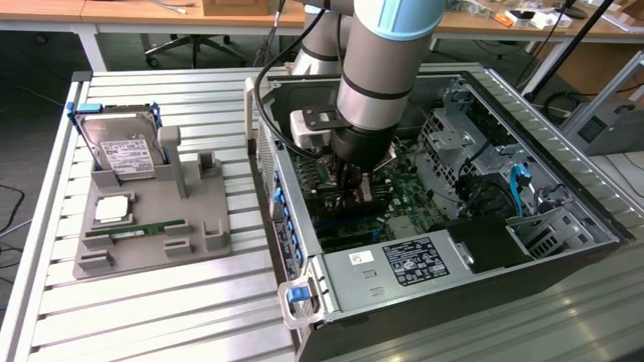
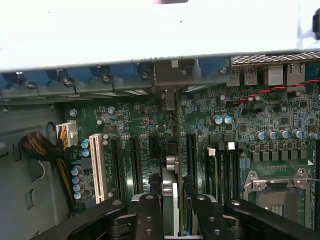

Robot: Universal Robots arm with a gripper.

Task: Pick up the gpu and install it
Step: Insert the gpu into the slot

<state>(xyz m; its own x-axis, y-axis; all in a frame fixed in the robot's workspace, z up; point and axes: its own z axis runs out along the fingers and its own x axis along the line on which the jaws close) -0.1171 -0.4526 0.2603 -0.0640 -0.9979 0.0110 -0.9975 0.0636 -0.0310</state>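
Wrist view: gpu (image 2: 178,150) edge-on between claw (image 2: 172,200) fingers, clamped, over motherboard (image 2: 250,125).

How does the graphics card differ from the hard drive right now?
The graphics card stands on edge inside the computer case, between the fingers, over the motherboard; the hard drive leans in a gray holder outside the case. The card looks thin and green-edged; the drive is silver with a white label. Both are flat and rectangular.
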